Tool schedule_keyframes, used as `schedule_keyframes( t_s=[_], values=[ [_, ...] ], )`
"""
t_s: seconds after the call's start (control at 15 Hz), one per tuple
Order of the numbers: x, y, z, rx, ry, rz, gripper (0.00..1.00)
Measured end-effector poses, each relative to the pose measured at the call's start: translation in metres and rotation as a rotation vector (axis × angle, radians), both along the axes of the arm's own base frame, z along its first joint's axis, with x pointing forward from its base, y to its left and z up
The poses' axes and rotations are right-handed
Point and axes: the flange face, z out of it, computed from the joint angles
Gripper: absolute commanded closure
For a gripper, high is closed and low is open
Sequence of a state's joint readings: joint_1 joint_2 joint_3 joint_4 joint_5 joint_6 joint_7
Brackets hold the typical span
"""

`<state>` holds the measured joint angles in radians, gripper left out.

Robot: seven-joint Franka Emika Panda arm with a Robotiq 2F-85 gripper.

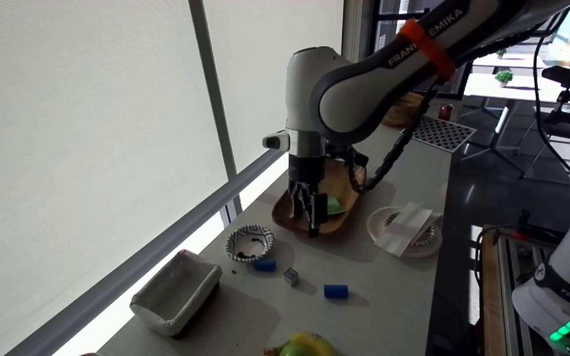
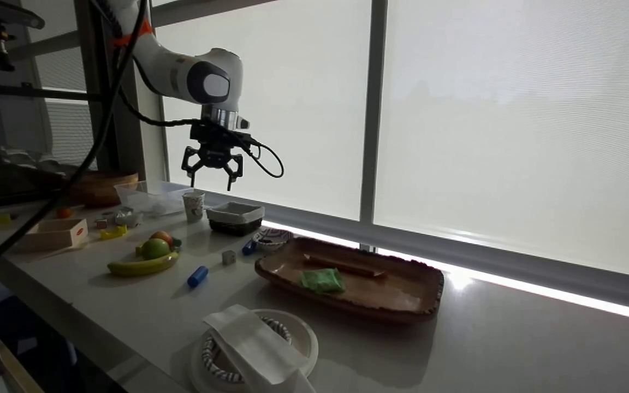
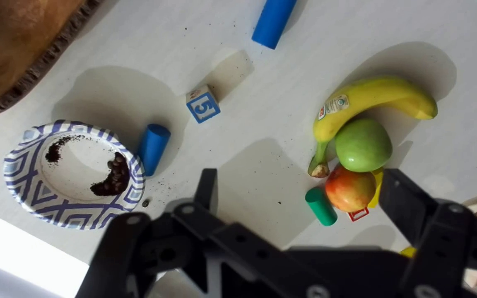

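My gripper (image 3: pixel 300 174) hangs above the table with its fingers wide apart and nothing between them; it also shows as the gripper (image 2: pixel 211 185) in an exterior view. Below it in the wrist view lie a banana (image 3: pixel 371 97), a green apple (image 3: pixel 363 145), a red-yellow apple (image 3: pixel 350 189) and a green cylinder (image 3: pixel 321 206). A letter block (image 3: pixel 202 105) sits farther left, between two blue cylinders (image 3: pixel 154 149). Touching one cylinder is a patterned bowl (image 3: pixel 17 176) holding dark grounds and beans. Part of a red-outlined block is hidden under the red-yellow apple.
A wooden tray (image 2: pixel 429 311) holds a green packet (image 2: pixel 322 280). Near it stands a plate (image 2: pixel 308 341) with a bowl and napkin (image 2: pixel 260 344). A lined basket (image 2: pixel 235 213), paper cup (image 2: pixel 194 207) and clear bin (image 2: pixel 156 199) stand farther along, beside the window, and a wooden box near the table's opposite edge.
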<state>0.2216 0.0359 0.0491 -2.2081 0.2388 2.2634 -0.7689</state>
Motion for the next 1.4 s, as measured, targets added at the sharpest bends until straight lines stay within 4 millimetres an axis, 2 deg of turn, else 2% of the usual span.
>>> schedule_keyframes(
  t_s=[0.13, 0.33, 0.47, 0.6, 0.87, 1.4],
  values=[
    [-0.001, 0.011, 0.0, 0.005, 0.014, 0.05, 0.0],
    [-0.013, 0.059, -0.005, 0.012, 0.071, 0.205, 0.0],
    [-0.03, 0.094, -0.013, 0.011, 0.123, 0.299, 0.0],
    [-0.047, 0.118, -0.023, -0.001, 0.186, 0.324, 0.0],
    [-0.056, 0.144, -0.037, 0.037, 0.14, 0.156, 0.0],
    [-0.084, 0.165, -0.066, 0.028, 0.052, -0.269, 0.0]
  ],
)
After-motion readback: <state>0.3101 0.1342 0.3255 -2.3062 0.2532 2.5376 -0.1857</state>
